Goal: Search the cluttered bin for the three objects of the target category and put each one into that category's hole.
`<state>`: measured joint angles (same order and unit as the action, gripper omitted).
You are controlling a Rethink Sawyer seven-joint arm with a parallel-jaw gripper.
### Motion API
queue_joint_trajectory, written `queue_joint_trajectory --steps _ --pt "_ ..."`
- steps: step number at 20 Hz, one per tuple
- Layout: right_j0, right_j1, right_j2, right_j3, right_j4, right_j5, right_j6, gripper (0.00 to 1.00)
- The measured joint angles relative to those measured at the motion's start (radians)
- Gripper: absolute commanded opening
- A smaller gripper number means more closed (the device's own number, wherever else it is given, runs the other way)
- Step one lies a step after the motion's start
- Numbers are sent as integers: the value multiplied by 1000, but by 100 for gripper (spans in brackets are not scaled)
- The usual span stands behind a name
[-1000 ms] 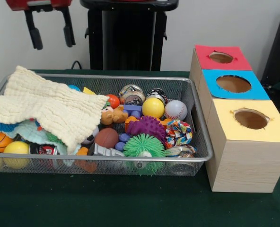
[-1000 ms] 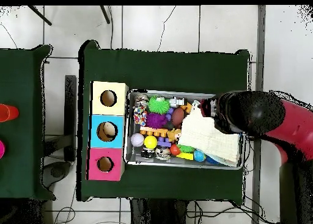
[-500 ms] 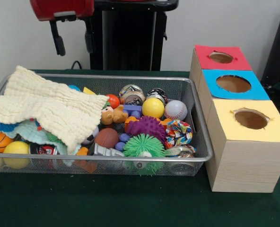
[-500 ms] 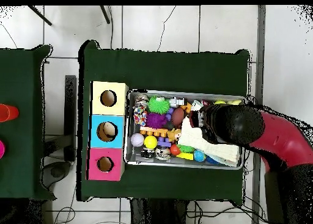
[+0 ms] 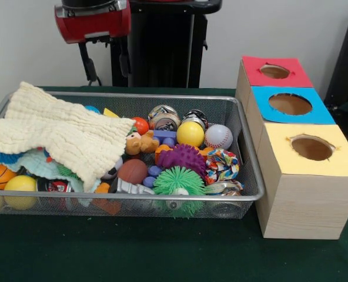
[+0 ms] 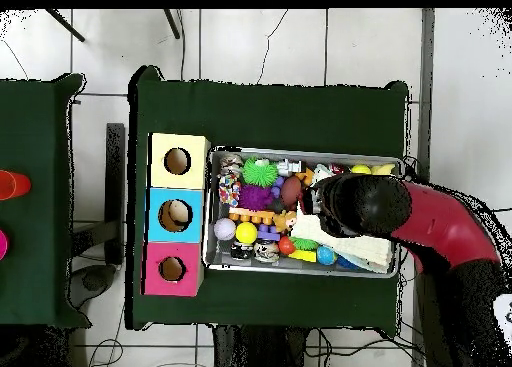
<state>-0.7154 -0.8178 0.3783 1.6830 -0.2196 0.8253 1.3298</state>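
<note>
The bin (image 5: pixel 253 176) is lying with its long axis running across the front view, its short end sitting just beside the row of three boxes, and I am using it as the landmark for everything else. The cream cloth (image 5: pixel 62 132) is the biggest thing in it, draping over the end of the bin farthest from the boxes and hiding part of the pile under it; its long axis is running roughly along the bin's length. The boxes are standing in a line along the bin's short end: the yellow-topped box (image 5: pixel 306 170), the blue-topped box (image 5: pixel 321 114), and the red-topped box (image 5: pixel 297 76), each with a round hole facing up.

The gripper (image 5: pixel 107 59) is hanging above the middle of the bin, over the cloth's inner edge, with its two black fingers (image 5: pixel 90 66) pointing straight down and standing apart, holding nothing. From there the exposed toys are lying below it and toward the box end. Which category is the target is not shown (so the pick is my guess only). Among the round things, the yellow ball (image 5: pixel 190 134) and the baseball (image 5: pixel 218 136) are sitting side by side near the back wall at the box end, with no long axis to align to. The green spiky ball (image 5: pixel 178 183) is resting against the front wall.
</note>
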Motion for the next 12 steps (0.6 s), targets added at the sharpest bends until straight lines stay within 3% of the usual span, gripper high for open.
queue_joint_trajectory --steps 12 --pt "11 64 0 0 -19 0 0 100"
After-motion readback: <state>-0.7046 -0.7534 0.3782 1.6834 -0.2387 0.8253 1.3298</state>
